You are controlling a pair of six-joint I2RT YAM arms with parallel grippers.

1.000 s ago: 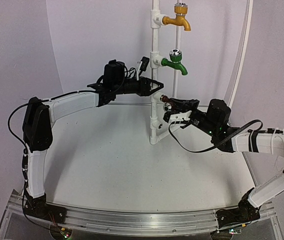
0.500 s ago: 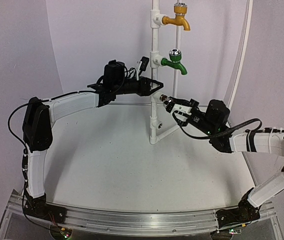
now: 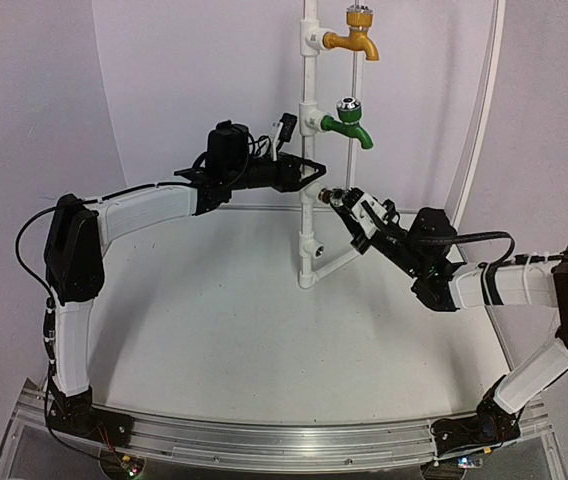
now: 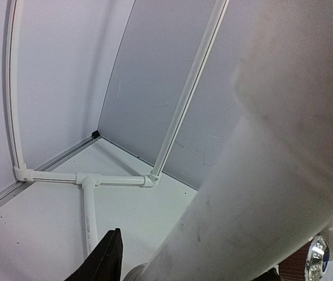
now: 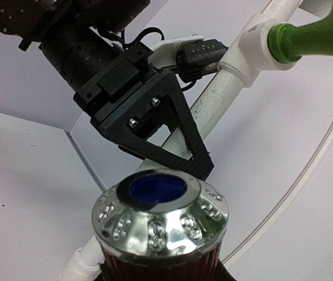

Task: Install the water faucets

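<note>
A white pipe stand [image 3: 310, 235] rises at the back middle of the table. The green faucet [image 3: 349, 125] sits in a socket of the stand; it shows too in the right wrist view [image 5: 313, 38]. My left gripper [image 3: 309, 177] is shut on the stand just below it, and the pipe [image 4: 254, 193] fills the left wrist view beside one black finger [image 4: 105, 257]. My right gripper [image 3: 352, 208] is shut on the dark brown faucet [image 3: 334, 195], held close to the right of the stand under the left gripper. Its silver cap with a blue centre [image 5: 157, 219] faces the right wrist camera.
A yellow-orange faucet [image 3: 356, 40] sits in the stand's top socket. A slanted brace [image 3: 334, 262] props the stand's foot. White frame pipes [image 4: 87, 178] run along the floor and up the curved backdrop. An aluminium rail [image 3: 284, 440] edges the near side.
My right wrist has turned and swung left, tilting the dark brown faucet up towards the stand. The left arm has stayed still on the pipe.
</note>
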